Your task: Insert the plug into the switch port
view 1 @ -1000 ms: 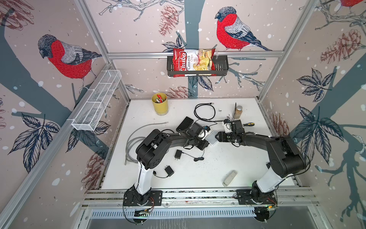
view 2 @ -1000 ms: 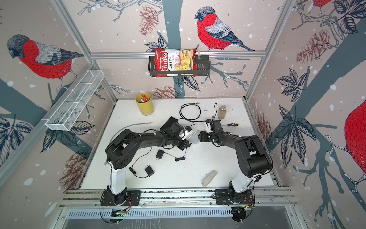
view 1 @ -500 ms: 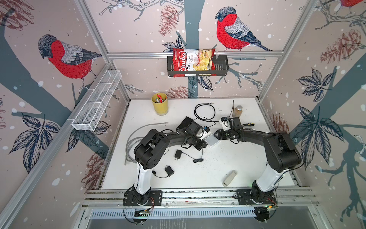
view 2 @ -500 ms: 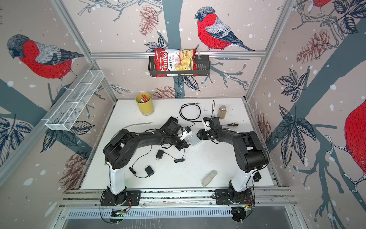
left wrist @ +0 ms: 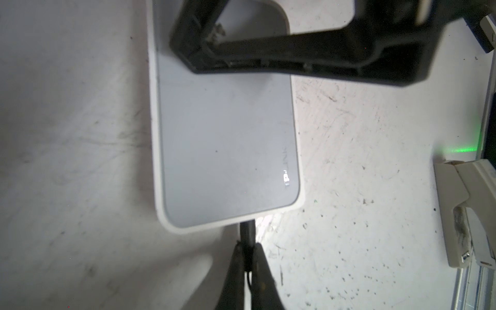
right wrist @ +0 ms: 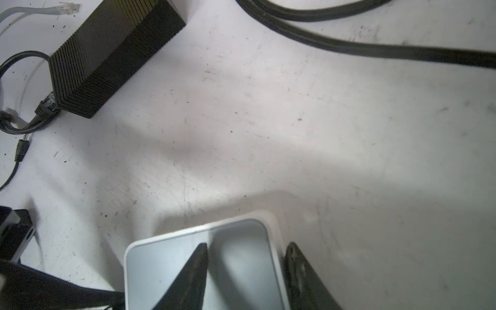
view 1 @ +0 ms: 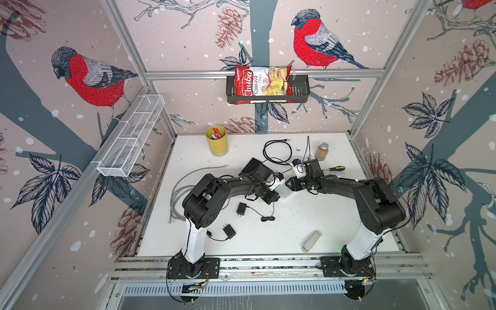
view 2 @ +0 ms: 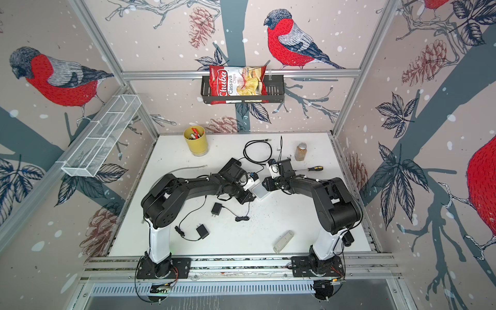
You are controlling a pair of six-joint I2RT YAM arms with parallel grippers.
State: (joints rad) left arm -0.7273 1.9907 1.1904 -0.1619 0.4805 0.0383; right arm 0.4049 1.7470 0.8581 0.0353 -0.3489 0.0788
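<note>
L jaws pinch plug (left wrist: pixel 247 231) at short edge of switch (left wrist: pixel 225 134), in line w/ its long axis; R jaws part-open astride rim at opp. end.

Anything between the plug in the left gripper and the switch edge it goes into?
Nothing visible. The plug, pinched in the left gripper, already meets the switch at its edge; the port itself is hidden. The right gripper straddles the opposite end.
</note>
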